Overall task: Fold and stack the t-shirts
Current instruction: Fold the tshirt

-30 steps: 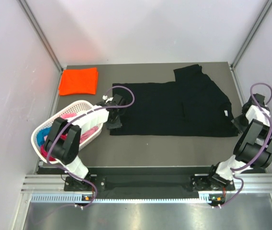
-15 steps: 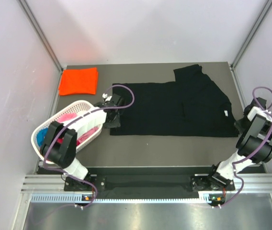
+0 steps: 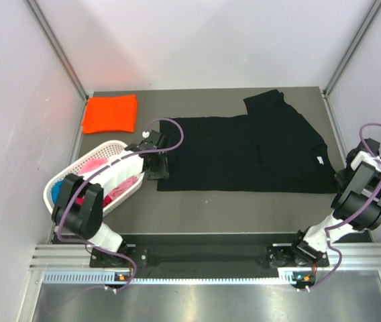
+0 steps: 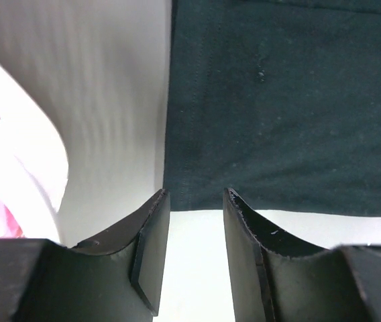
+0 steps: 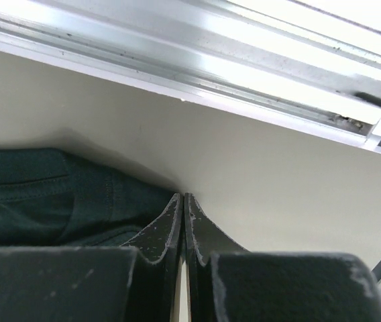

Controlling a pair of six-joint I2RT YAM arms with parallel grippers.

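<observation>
1. Several shirts are left: pink shirts and a blue shirt sit bunched in the basket at 8 o'clock.
2. Left gripper: jaws slightly apart with nothing between them. Tips are right at the black shirt, on its near hem corner.
3. Right gripper: fingers pressed together at the shirt's 4 o'clock edge. Can't tell if any cloth is nipped.
4. Black shirt is flat and unfolded, mid-table. Long axis runs 9 to 3 o'clock, with the hem at 9 and the neck label at 3. One sleeve sticks out toward 1 o'clock.
5. Orange shirt is folded at the far 10 o'clock corner. It looks like the only one done, so the stack has barely started.
</observation>
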